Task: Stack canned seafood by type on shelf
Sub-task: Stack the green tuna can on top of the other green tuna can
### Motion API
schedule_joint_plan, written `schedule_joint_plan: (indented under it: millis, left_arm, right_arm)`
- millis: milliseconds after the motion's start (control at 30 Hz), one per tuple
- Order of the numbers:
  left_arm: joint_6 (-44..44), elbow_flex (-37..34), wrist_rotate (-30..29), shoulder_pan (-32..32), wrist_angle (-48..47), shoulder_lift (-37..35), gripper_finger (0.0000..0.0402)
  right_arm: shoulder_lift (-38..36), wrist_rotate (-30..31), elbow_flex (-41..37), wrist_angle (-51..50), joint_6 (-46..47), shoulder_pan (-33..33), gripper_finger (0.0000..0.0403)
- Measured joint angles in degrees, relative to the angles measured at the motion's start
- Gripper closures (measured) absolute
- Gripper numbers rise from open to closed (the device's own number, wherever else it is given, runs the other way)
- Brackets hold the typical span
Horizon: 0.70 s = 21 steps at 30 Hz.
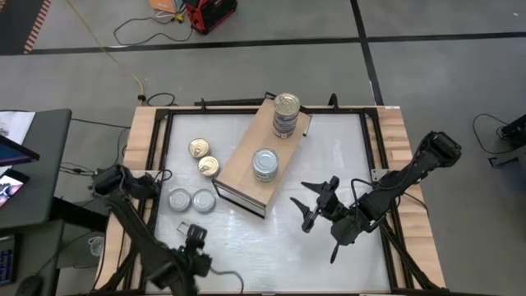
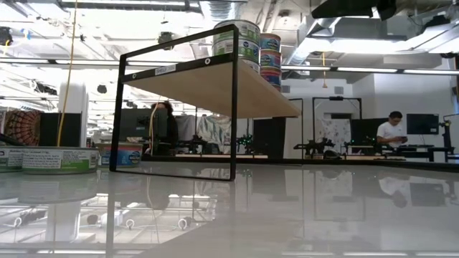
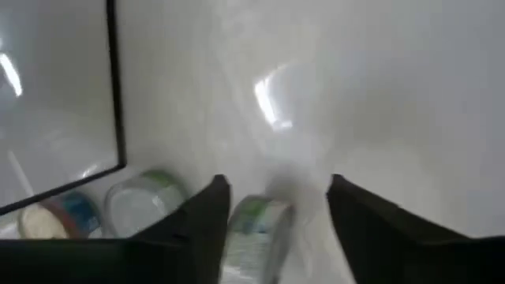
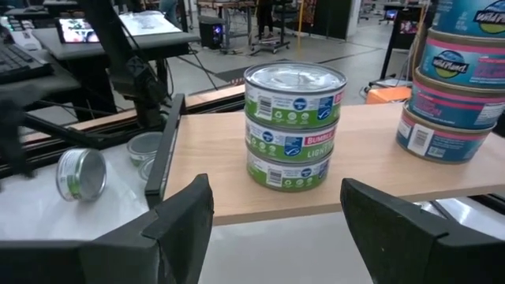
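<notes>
- Tins sit in two stacks on the shelf, a tan board lying diagonally across the middle of the white table.
- At the shelf's far end stands a stack with a gold lid; its labels are blue and pink.
- Nearer the shelf's middle stands a stack with a silver lid, three tins high, with green labels.
- Two gold-lidded tins rest on the table left of the shelf, close together.
- Two silver-lidded tins rest side by side, nearer the front, beside the shelf's dark-edged end.
- In the right wrist view, one more green-labelled tin appears tilted on its edge near the left arm.
- Left gripper hangs low at the front left, just in front of the silver tins, its fingers apart with a green-labelled tin showing between them; whether they touch it, I cannot tell.
- Right gripper hovers right of the shelf, fingers spread wide and holding nothing, pointing toward the green stack.
</notes>
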Motion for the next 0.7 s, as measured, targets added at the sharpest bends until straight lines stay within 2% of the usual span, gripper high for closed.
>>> schedule_joint_plan:
  millis: [133,267,533,700]
  left_arm:
    - [2.9,-1.2,4.4,3.6,-2.1,0.0,0.0138]
    - [7.3,-1.4,9.9,7.2,-2.1,0.0,0.0101]
    - [11.5,-1.4,17.4,12.4,-6.2,0.0,0.0104]
    - [12.5,-1.4,19.1,12.9,-6.1,0.0,0.011]
  right_arm:
    - [0.0,-0.4,0.0,0.0,0.0,0.0,0.0101]
    - [0.0,-0.5,0.0,-0.3,0.0,0.0,0.0101]
    - [0.2,-0.9,0.0,-0.4,0.0,0.0,0.0101]
    - [0.2,-1.3,0.0,-0.4,0.0,0.4,0.0101]
